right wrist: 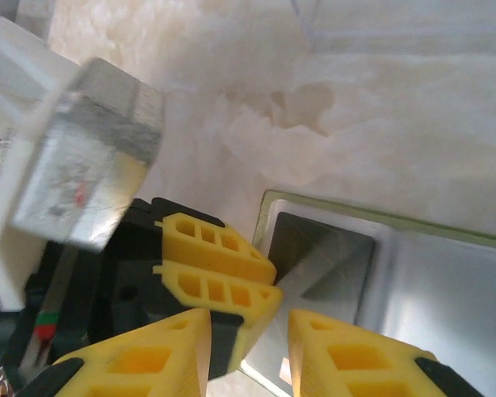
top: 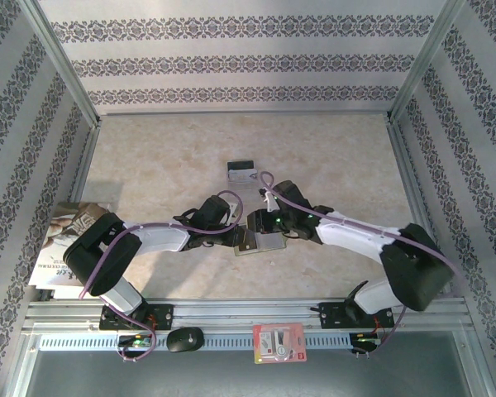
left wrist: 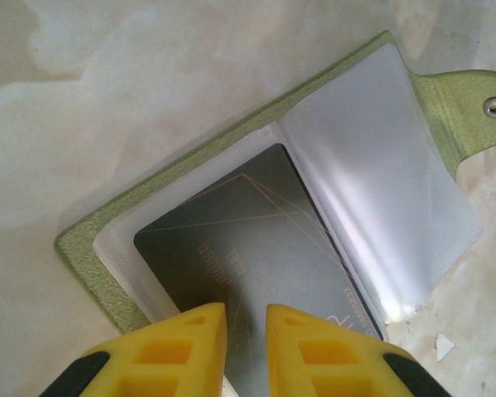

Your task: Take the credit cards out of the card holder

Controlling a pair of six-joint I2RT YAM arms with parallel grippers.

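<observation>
The olive-green card holder (top: 256, 245) lies open on the table between both arms. Its clear sleeves (left wrist: 380, 174) are spread out, and its snap tab (left wrist: 471, 95) points away. A dark grey credit card (left wrist: 256, 223) sits in one sleeve, still fully inside. My left gripper (left wrist: 246, 310) rests its tips on this card (right wrist: 331, 248), jaws a narrow gap apart with nothing between them. My right gripper (right wrist: 248, 318) is open at the holder's corner (right wrist: 269, 203), right beside the left fingers (right wrist: 215, 256). Another silver-grey card with a black band (top: 242, 169) lies farther back.
A magazine (top: 62, 240) lies at the table's left edge beside the left arm. A red-and-white packet (top: 279, 343) and a small black object (top: 184, 339) sit on the front rail. Patterned walls (top: 248, 62) enclose the beige tabletop (top: 339, 157).
</observation>
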